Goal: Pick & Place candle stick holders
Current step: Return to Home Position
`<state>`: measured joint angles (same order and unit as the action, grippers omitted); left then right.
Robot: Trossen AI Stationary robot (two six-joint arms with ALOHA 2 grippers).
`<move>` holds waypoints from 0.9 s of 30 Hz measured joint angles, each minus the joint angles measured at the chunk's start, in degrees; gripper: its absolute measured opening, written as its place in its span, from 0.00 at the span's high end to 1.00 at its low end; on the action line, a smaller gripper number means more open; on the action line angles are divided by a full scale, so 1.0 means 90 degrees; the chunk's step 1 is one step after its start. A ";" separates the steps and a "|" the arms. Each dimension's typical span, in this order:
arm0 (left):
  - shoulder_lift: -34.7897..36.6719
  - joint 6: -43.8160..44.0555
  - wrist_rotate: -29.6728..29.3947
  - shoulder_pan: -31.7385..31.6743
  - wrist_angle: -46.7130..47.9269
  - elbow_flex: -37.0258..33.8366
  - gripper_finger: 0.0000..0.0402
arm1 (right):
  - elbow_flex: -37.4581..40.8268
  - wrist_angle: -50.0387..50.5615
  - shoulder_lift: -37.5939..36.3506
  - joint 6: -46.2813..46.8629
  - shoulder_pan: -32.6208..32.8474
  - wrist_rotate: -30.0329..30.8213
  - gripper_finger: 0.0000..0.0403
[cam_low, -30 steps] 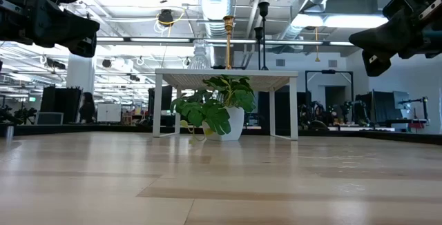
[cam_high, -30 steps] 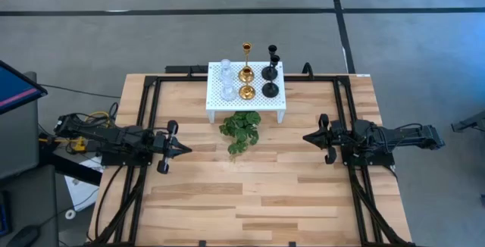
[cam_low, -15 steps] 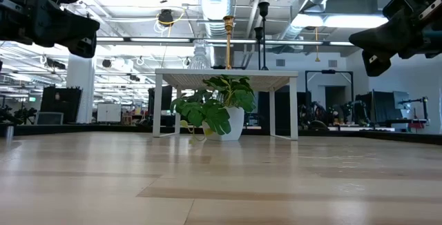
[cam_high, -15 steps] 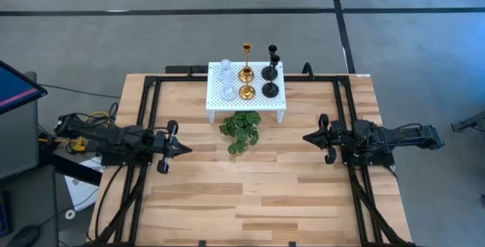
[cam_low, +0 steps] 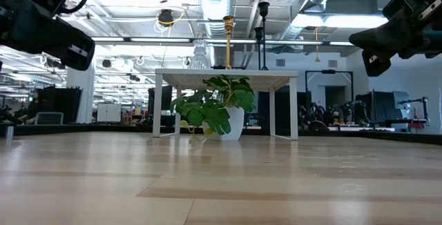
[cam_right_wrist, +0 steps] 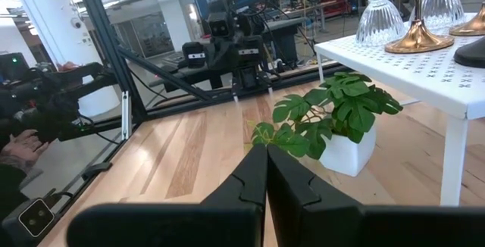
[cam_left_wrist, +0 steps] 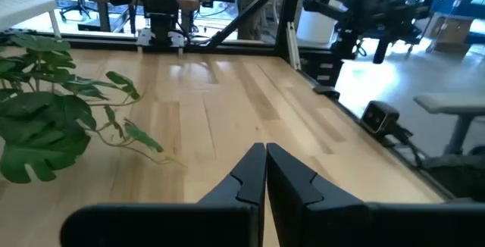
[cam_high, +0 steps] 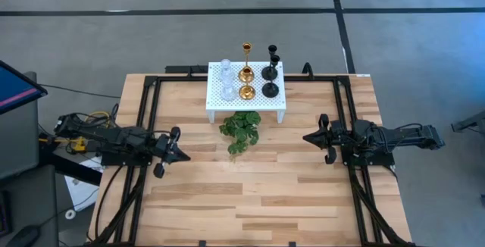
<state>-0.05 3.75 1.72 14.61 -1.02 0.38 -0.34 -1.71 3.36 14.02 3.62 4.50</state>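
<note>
Six candle stick holders stand by their round bases on the white perforated stand (cam_high: 214, 104) at the table's far middle: two clear glass (cam_high: 226, 70) (cam_high: 227, 91), two gold (cam_high: 246, 73) (cam_high: 246, 92), two black (cam_high: 271, 71) (cam_high: 270, 89). The right wrist view shows glass ones (cam_right_wrist: 379, 16) and a gold base (cam_right_wrist: 413, 44). My left gripper (cam_high: 186, 156) (cam_left_wrist: 265, 154) is shut and empty over the table's left part. My right gripper (cam_high: 306, 136) (cam_right_wrist: 266, 154) is shut and empty over the right part. Both point toward the table's middle.
A green leafy plant (cam_high: 241, 129) in a white pot (cam_low: 233, 123) stands just in front of the stand's near side. Black frame rails (cam_high: 145, 118) (cam_high: 347, 118) run along the table's left and right parts. Bare wood lies between the grippers and toward the near edge.
My left gripper has shifted a little toward the table's near edge and tipped slightly, staying shut. In the low view it sits lower and farther left than before. My right arm and the holders have kept still.
</note>
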 joint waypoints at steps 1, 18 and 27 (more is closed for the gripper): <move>0.0001 0.0044 0.0005 0.0000 0.0000 0.0000 0.97 | 0.0000 -0.0001 0.0000 0.0000 0.0000 0.0001 1.00; 0.0000 0.0119 0.0005 0.0000 -0.0027 0.0000 0.97 | 0.0001 -0.0001 0.0000 0.0000 0.0000 0.0001 1.00; 0.0000 0.0119 0.0002 0.0197 -0.0036 -0.0002 0.97 | 0.0001 -0.0001 0.0000 0.0000 0.0000 0.0001 1.00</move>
<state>-0.05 4.82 1.74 16.38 -1.34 0.36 -0.33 -1.72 3.36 14.02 3.62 4.51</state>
